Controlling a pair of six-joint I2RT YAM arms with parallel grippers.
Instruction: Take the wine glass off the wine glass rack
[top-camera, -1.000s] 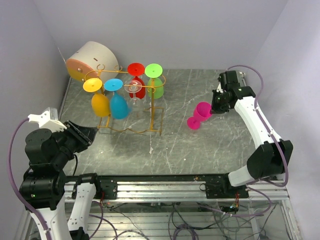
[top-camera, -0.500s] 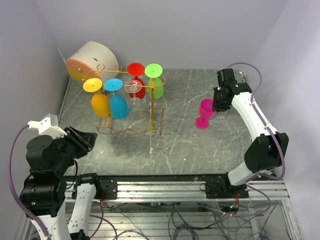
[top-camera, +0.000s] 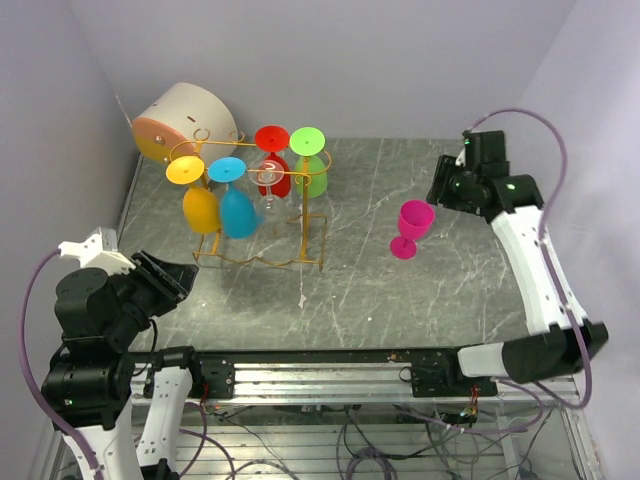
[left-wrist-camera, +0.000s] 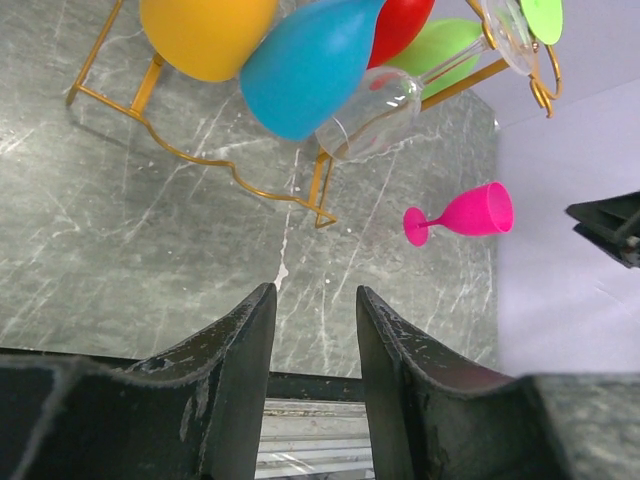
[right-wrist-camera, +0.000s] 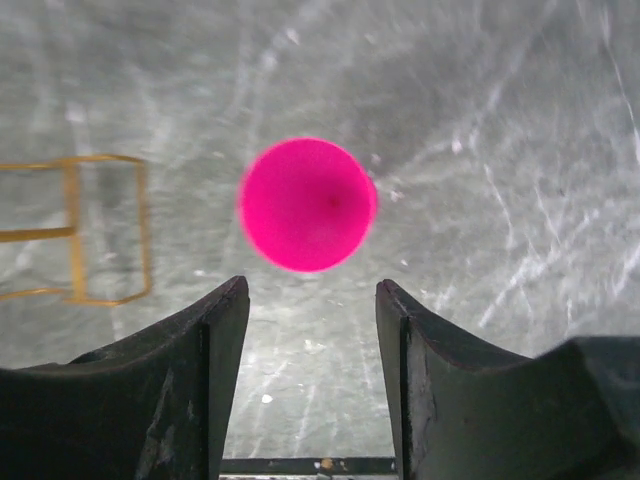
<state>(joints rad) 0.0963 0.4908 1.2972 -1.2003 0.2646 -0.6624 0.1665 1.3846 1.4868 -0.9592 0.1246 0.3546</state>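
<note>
The pink wine glass (top-camera: 410, 228) stands upright on the table (top-camera: 450, 290), right of the wine glass rack (top-camera: 303, 230). I read the right gripper (top-camera: 443, 192) nearer, just beyond it, spread and empty; left gripper (top-camera: 178, 280) parted, empty, well apart.

A white drum (top-camera: 190, 110) with an orange round face (a few small dots mark that face) sits tilted in the far left corner of the tabletop (top-camera: 420, 300), close to the pale lilac wall (top-camera: 60, 120) on the left. The tabletop is grey and stone-patterned, with pale veins. A small white scrap (top-camera: 302, 298) lies on it toward the near side. Along the near edge runs an aluminium rail (top-camera: 330, 378), with loose cables (top-camera: 370, 440) tangled below it.
</note>
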